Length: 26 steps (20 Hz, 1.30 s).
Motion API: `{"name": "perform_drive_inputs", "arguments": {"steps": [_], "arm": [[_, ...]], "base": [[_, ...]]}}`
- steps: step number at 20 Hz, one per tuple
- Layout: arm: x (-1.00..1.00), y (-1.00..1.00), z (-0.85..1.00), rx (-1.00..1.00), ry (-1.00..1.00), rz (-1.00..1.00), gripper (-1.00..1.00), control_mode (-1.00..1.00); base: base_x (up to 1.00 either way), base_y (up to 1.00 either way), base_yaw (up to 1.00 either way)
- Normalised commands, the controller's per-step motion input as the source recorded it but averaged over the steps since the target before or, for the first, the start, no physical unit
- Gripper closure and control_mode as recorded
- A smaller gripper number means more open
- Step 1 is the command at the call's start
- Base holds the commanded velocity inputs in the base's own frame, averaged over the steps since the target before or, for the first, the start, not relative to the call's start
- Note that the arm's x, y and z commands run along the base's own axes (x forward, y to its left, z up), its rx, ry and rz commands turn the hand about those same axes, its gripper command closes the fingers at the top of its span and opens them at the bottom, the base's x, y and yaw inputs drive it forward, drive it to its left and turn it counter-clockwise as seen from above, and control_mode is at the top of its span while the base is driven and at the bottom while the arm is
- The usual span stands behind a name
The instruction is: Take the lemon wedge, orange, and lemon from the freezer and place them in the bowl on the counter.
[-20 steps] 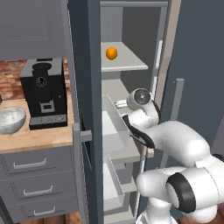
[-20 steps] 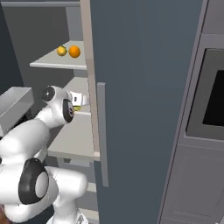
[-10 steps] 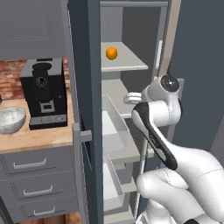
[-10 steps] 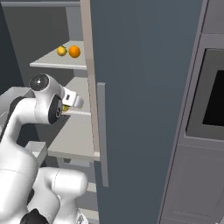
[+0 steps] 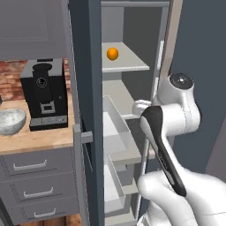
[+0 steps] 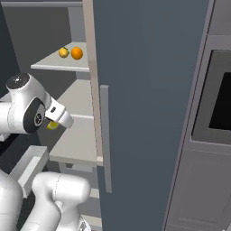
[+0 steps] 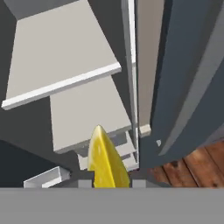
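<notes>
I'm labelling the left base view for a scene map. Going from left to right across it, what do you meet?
bowl → black coffee machine → freezer door edge → orange on the upper shelf → robot arm

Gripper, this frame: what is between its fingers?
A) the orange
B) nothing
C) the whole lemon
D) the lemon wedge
D: in the hand view the gripper is shut on the lemon wedge, while the orange and the lemon sit on the freezer shelf.
</notes>
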Motion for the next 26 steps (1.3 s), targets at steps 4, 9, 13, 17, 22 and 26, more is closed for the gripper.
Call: {"name": "perform_drive_inputs", "arguments": {"steps": [4,9,13,17,22,26], "arm": [[0.00,0.00,0.00,0.00,0.00,0.00,1.00,1.00],[0.00,0.00,0.00,0.00,0.00,0.00,1.00,1.00],[0.00,0.00,0.00,0.00,0.00,0.00,1.00,1.00],[0.00,0.00,0.00,0.00,0.00,0.00,1.00,1.00],[0.00,0.00,0.00,0.00,0.00,0.00,1.00,1.00],[0.00,0.00,0.00,0.00,0.00,0.00,1.00,1.00]], "base": [[-1.00,0.01,-0.24],[-1.00,0.13,-0.20],[-1.00,0.66,-0.09],[-0.85,1.00,-0.01],[0.02,1.00,0.16],[0.62,1.00,0.08]]}}
